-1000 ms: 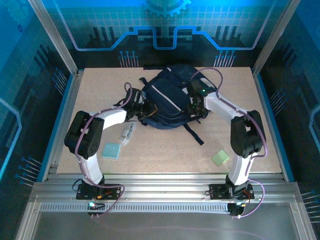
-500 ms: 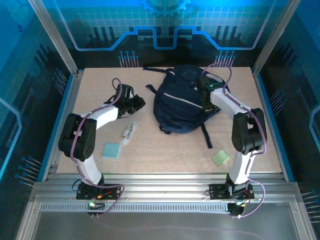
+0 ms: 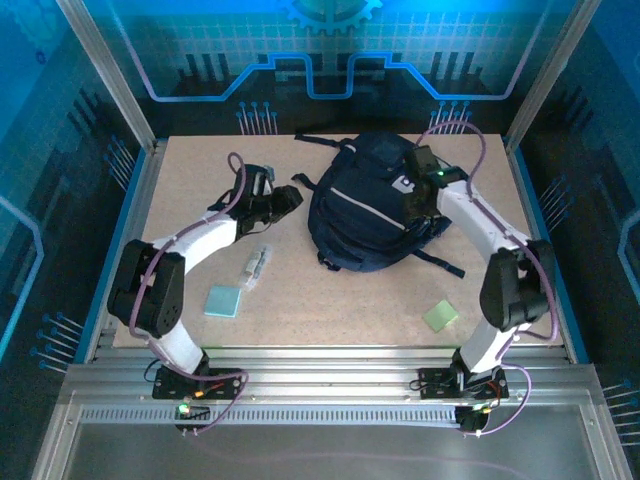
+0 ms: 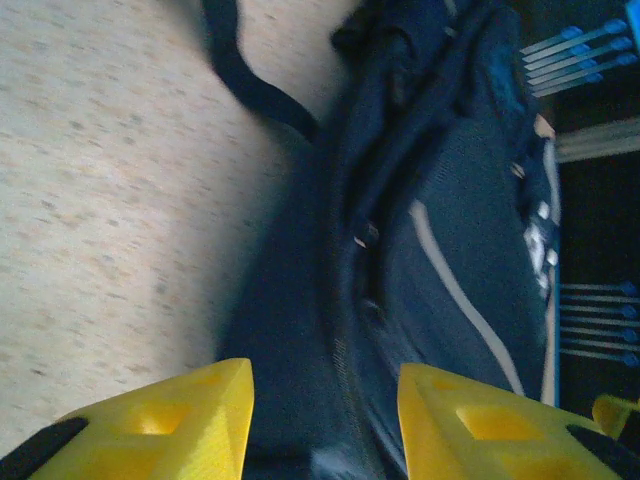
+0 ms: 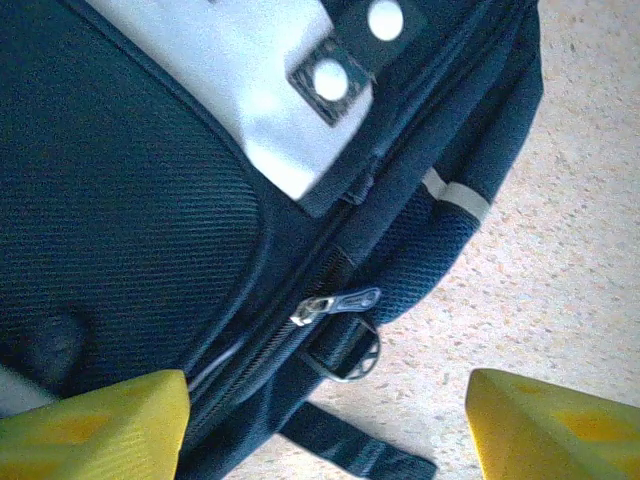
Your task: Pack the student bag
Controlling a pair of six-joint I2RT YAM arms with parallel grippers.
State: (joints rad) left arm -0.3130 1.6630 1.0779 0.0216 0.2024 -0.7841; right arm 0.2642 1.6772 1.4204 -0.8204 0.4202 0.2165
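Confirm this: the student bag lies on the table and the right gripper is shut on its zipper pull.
Wrong on the grip. In the right wrist view the right gripper is open, the zipper pull lying free between its jaws. The student bag does lie on the table.

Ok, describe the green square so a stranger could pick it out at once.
Start at the big navy student bag at the back of the table. Come toward the near edge on the right arm's side: a pale green square lies flat there, alone. Its only lookalike, a light blue square, lies on the left side beside a small clear packet.
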